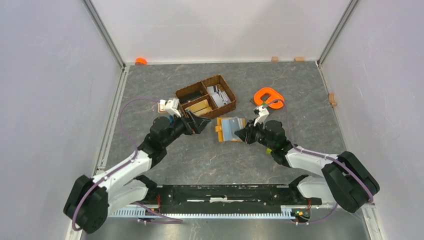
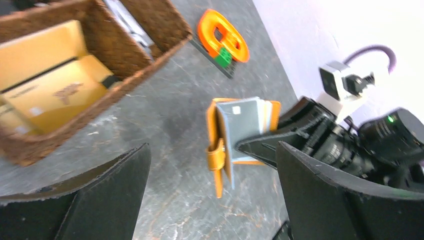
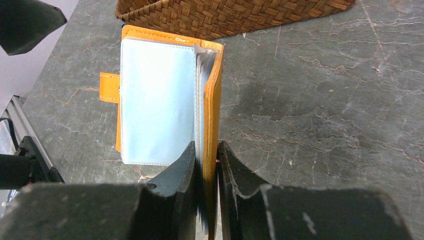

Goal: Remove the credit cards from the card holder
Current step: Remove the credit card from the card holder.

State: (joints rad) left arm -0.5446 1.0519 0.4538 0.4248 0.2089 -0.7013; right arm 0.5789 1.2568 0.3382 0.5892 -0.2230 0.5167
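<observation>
Above the grey surface (image 1: 200,160), the right pincer (image 3: 206,165) pinches the raised cover of the light, likely floppy mustard-orange bifold card holder (image 3: 155,100); the left pincer (image 1: 202,121) gapes.

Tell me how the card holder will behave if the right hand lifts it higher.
The card holder would probably flop open: its free cover hangs at an angle, hinged at the spine. It looks thin, so likely light. Its glossy plastic inside may slip in the right hand.
</observation>
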